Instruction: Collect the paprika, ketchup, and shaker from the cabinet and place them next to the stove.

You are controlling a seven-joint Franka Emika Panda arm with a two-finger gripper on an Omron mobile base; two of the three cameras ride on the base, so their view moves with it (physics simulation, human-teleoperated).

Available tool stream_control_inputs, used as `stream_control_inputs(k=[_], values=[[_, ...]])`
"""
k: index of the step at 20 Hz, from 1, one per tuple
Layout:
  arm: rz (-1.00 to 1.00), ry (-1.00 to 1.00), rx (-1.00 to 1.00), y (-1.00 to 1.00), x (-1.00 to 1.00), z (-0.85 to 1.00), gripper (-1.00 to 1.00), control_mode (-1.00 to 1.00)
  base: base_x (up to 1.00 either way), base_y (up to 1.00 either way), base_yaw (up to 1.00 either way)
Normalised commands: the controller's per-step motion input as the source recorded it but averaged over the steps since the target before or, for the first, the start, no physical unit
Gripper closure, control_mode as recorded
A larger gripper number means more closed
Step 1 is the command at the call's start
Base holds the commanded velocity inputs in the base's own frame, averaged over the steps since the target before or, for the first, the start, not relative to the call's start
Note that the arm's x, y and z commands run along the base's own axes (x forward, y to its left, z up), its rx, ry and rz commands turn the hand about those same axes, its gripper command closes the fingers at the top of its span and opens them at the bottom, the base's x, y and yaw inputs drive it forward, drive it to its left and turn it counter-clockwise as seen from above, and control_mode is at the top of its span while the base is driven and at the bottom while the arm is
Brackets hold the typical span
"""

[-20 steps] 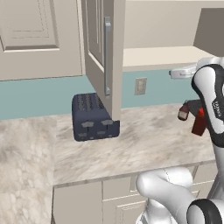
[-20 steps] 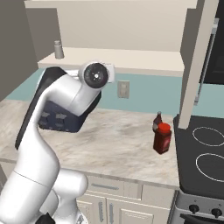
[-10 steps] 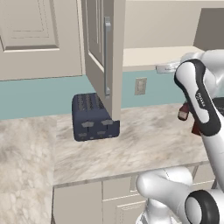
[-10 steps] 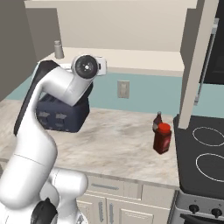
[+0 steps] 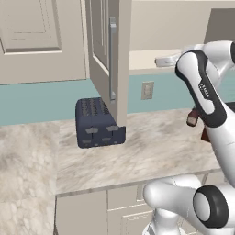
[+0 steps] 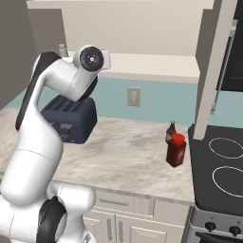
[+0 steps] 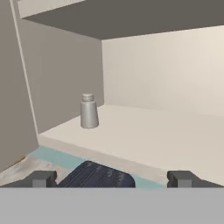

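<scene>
A small grey shaker (image 7: 89,111) stands upright on the cream shelf (image 7: 157,135) of the open cabinet, near its left wall; it also shows as the shaker (image 6: 62,50). My gripper (image 7: 113,178) is open and empty. It hovers in front of the shelf edge, short of the shaker, and shows as the gripper (image 5: 159,61). On the counter just left of the stove (image 6: 223,166) stand a red-capped paprika jar (image 6: 176,149) and, behind it, a narrow-necked ketchup bottle (image 6: 170,131).
The cabinet door (image 5: 108,59) with its silver bar handle (image 5: 112,59) hangs open to the left of my hand. A dark blue-grey toaster (image 5: 98,123) sits on the marble counter (image 5: 151,147) below the shelf. A wall outlet (image 6: 133,97) is on the teal backsplash.
My arm has swung up and to the left, from high over the counter near the toaster to the cabinet shelf. The jaws stayed open.
</scene>
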Motion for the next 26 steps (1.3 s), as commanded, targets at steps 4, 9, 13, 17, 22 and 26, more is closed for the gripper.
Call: stream_control_inputs(k=[4,9,13,17,22,26], values=[[0.14,0.00,0.00,0.11,0.41,0.13,-1.00,-1.00,0.00,0.00,0.00],[0.08,0.03,0.00,0.08,0.51,0.01,-1.00,-1.00,0.00,0.00,0.00],[0.02,0.03,0.00,-0.04,0.27,0.00,-1.00,-1.00,0.00,0.00,0.00],[0.02,0.00,0.00,-0.04,0.08,-0.01,-1.00,-1.00,0.00,0.00,0.00],[0.01,-0.01,0.00,0.05,0.09,0.03,-1.00,-1.00,0.00,0.00,0.00],[0.03,0.00,0.00,0.12,0.13,0.01,-1.00,-1.00,0.00,0.00,0.00]])
